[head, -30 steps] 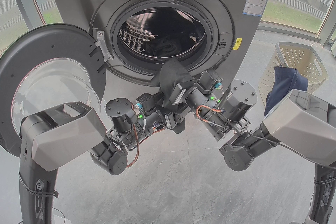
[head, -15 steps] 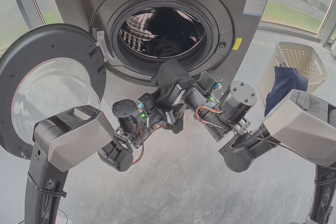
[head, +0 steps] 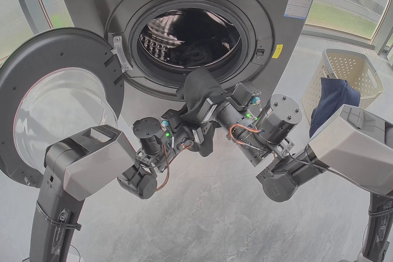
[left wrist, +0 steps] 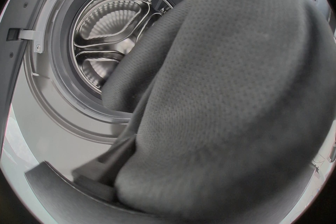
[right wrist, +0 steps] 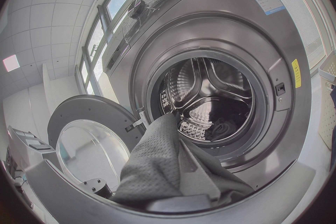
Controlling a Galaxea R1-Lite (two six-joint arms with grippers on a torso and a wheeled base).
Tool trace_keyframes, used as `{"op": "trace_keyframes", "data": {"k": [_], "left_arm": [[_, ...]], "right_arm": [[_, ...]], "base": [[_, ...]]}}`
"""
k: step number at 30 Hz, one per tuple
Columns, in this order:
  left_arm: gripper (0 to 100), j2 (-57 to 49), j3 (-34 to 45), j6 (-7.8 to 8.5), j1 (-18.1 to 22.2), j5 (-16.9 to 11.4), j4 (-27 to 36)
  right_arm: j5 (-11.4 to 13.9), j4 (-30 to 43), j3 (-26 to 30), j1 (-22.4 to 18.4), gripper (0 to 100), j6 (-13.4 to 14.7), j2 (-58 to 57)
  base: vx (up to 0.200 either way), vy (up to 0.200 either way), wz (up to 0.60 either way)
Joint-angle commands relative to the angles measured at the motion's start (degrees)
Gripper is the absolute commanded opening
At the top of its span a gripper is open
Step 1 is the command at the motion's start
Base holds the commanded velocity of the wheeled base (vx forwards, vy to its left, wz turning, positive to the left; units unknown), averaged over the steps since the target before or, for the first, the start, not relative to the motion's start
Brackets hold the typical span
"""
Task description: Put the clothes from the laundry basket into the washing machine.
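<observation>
Door point(head: 57, 54) swung wide. Left jaws and right jaws sit under the dark garment point(head: 198, 89); right jaws grip it; left grip state, cannot tell. Cloth reaches the washing machine point(head: 262, 29) lip, mostly outside; loose hold could drop it. Laundry basket point(head: 356, 68) holds more.

Grey marbled floor point(head: 204, 213), with washing machine point(head: 262, 9) and, to its right, laundry basket point(head: 351, 69).

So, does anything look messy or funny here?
Nothing is spilled or broken. The dark cloth pokes up at the washing machine's open mouth, not inside yet, and a blue garment hangs over the laundry basket's rim instead of lying in it.
</observation>
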Motion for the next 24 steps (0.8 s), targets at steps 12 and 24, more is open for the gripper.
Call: {"op": "trace_keyframes", "data": {"k": [12,24], "left_arm": [[0,-5.1,0.4,-0.17,2.4,3.0,-0.9],[0,-11.3,4.0,-1.05,1.0,3.0,-0.9]], "right_arm": [[0.1,-0.3,6.0,-6.9,0,0.1,-3.0],[0.0,-0.3,6.0,-8.7,0,0.8,1.9]], "base": [[0.0,0.0,0.0],[0.0,0.0,0.0]]}}
